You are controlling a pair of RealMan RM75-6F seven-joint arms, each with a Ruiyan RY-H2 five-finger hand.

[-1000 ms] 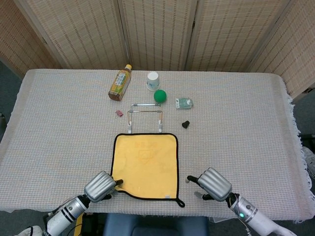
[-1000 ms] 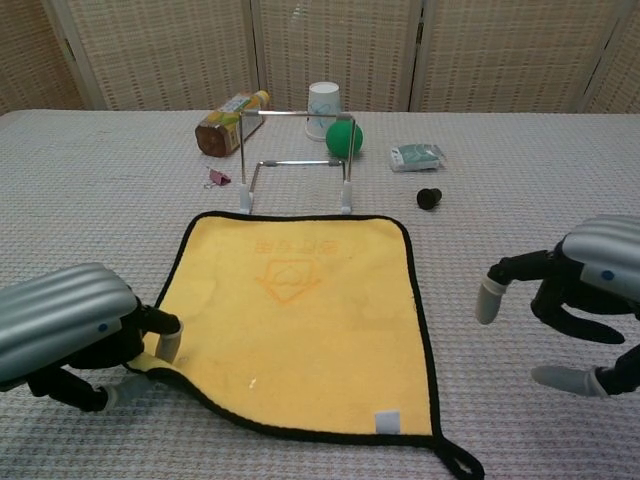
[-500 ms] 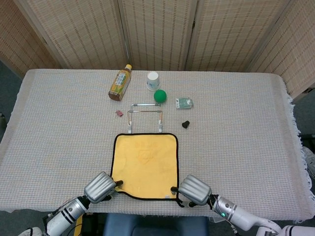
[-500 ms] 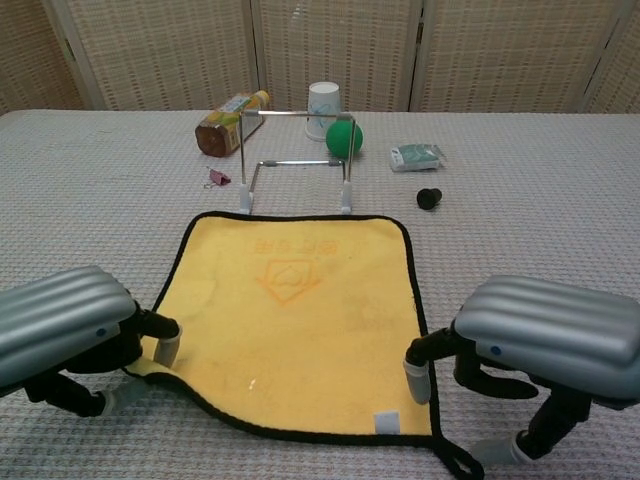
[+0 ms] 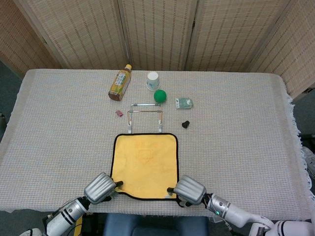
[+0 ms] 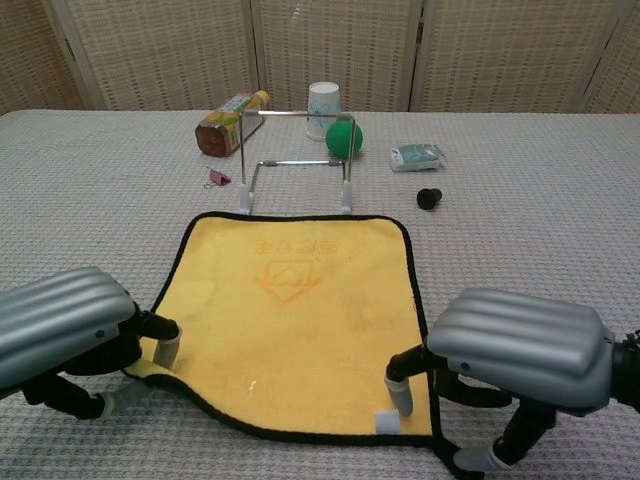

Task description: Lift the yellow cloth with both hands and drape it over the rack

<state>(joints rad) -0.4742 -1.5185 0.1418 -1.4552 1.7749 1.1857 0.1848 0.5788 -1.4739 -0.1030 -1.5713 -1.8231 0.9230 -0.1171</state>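
a: yellow cloth (image 6: 300,320) lies flat on the table (image 5: 236,147), near the table's near edge and about midway between its left and right edges. the far hem sits just short of the rack (image 6: 295,160). that looks deliberate: lifted by the near corners and carried forward, it should fall over the rack's top bar.

b: how does it look?

a: square, bright yellow, black piping all round, a faint printed emblem in the middle, a small white tag near the near hem. a black loop trails off the near right corner. the near left corner is slightly raised and curled.

b: and the hands?

a: the left hand (image 6: 65,335) is at the near left corner, a fingertip (image 6: 168,350) on top of the cloth and another seemingly under the lifted edge, so i judge it pinches that corner. the right hand (image 6: 515,345) is at the near right corner, one fingertip (image 6: 402,398) pressed down on the cloth just inside the piping, others just outside the cloth's edge. whether it has clamped the cloth or only touches it, i cannot tell.

b: why both corners?

a: two grips spread wide should keep the cloth taut and level.

b: anything in the way?

a: a bottle (image 5: 120,82), paper cup (image 5: 153,80) and green ball (image 5: 160,96) lie beyond the rack, toward the table's far edge.
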